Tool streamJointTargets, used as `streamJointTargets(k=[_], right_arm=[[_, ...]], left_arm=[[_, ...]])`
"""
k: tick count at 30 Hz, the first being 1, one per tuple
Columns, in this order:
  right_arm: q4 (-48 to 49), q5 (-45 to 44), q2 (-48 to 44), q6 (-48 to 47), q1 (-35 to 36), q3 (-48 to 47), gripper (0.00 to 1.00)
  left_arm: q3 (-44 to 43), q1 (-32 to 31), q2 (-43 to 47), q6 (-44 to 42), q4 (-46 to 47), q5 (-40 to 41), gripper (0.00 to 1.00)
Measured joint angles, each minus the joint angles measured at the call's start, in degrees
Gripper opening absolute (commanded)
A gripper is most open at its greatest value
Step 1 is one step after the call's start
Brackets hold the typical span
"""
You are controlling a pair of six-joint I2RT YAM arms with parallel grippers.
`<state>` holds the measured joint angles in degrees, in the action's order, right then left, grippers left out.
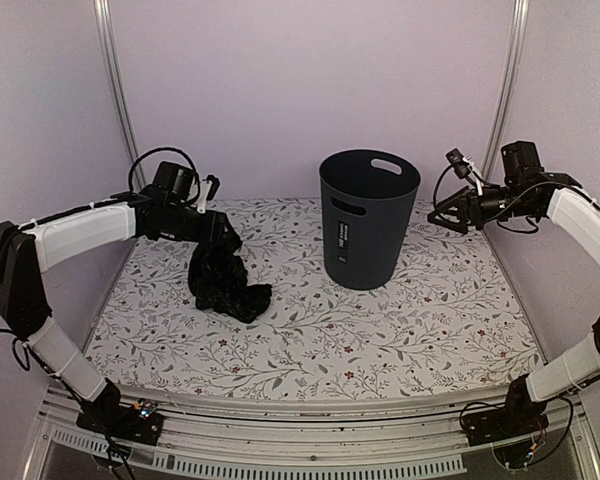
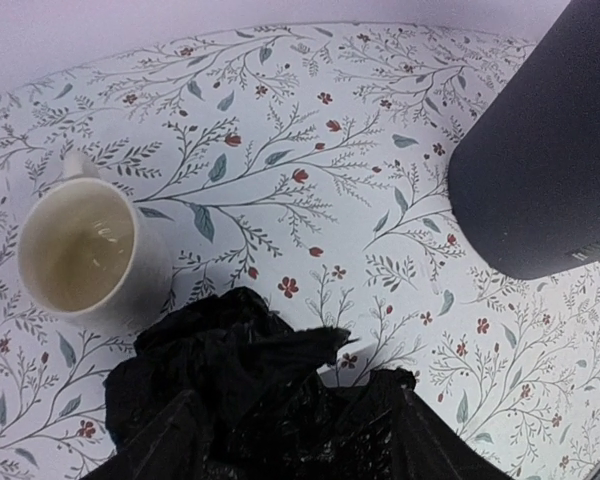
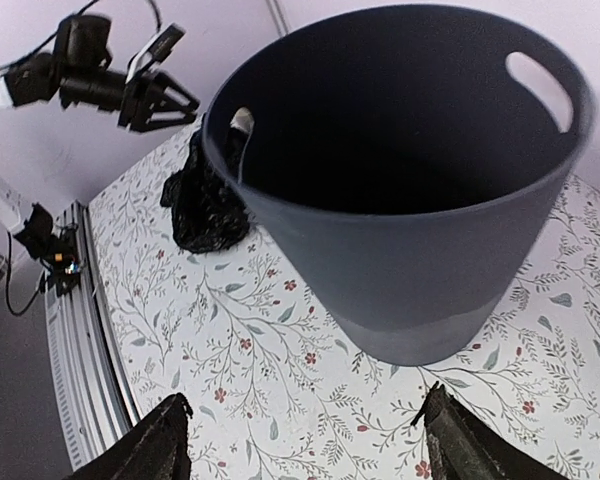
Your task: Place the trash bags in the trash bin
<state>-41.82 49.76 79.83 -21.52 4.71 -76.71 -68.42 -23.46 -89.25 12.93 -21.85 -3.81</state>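
Gripping the top of the wrinkled, glossy black plastic trash bag (image 1: 223, 280), which sags onto the floral table (image 1: 430, 320) left of the dark grey round plastic bin (image 1: 368, 215), the left gripper (image 1: 215, 225) looks mid-pick-up and must next hoist it over the rim, while the right gripper (image 1: 452, 215) gapes empty.

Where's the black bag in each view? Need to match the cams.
Top external: bag left of centre, left of the bin.
Left wrist: bag bottom centre; bin upper right.
Right wrist: bag left of centre, partly behind the bin.
Shared landmark: the bin.
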Motion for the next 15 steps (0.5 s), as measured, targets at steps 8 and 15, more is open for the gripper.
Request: streamJointTargets(k=[8,15], right_arm=[[1.4,-3.3,-0.8,-5.6,12.6,6.1,0.75],[2.5,-4.5,0.6,-7.9,18.7,6.3,0.73]], left_arm=[[-10.6,-0.4,-11.5,-1.0,-1.0,-3.3,0.59],[-13.8,-4.7,-16.2,-2.5,-5.3,-3.6,0.32]])
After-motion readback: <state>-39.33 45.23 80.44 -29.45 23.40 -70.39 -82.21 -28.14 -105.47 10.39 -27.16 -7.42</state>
